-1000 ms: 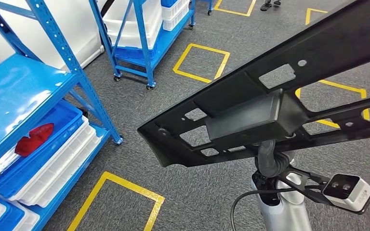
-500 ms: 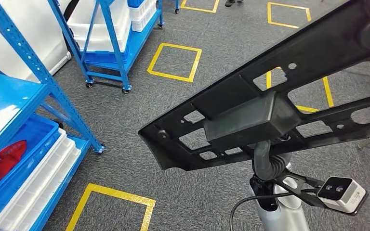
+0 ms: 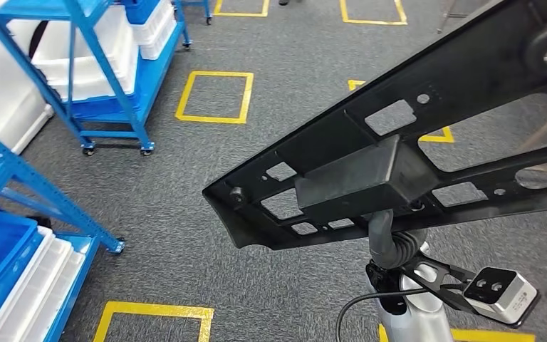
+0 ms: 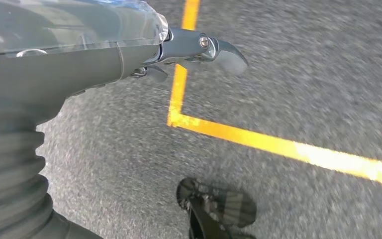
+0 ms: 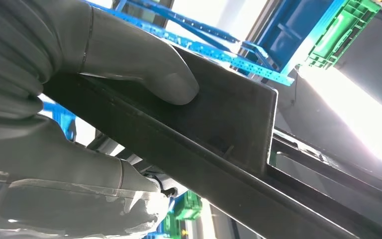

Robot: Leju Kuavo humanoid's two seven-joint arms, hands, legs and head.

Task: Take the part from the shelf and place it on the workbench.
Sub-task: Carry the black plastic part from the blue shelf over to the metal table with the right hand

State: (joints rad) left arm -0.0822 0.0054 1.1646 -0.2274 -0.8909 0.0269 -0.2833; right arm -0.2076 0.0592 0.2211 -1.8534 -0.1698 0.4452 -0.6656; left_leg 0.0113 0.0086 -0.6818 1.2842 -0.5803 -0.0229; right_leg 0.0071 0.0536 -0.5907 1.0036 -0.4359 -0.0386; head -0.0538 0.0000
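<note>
Part (image 3: 427,135), long black perforated frame with a boxy block: clamped at that block by the right hand (image 5: 79,94), thumb pressed on top, carried above grey floor (image 3: 185,206); left hand (image 4: 129,50) hanging, grip state indeterminate.

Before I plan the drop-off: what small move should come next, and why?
Probably keep turning away from the blue shelf while gripping: the right hand holds the black part above grey floor, not a workbench.
</note>
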